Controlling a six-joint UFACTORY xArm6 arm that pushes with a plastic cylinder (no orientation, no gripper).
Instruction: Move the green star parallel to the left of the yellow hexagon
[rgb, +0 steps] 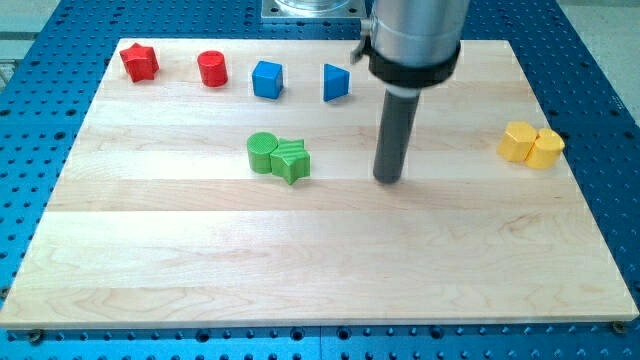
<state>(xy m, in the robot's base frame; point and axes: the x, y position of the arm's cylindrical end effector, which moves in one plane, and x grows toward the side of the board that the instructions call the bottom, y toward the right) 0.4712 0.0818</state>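
Note:
The green star (291, 160) lies left of the board's middle, touching a green cylinder (263, 152) on its left. Two yellow blocks sit together at the view's right edge: the left one (518, 141) and the right one (546, 148); which is the hexagon I cannot tell for sure. My tip (388, 178) rests on the board to the right of the green star, about a hundred pixels away, and well left of the yellow blocks.
Along the view's top stand a red star (139, 62), a red cylinder (212, 69), a blue cube (267, 79) and a blue wedge-like block (336, 82). The wooden board (300, 260) lies on a blue perforated table.

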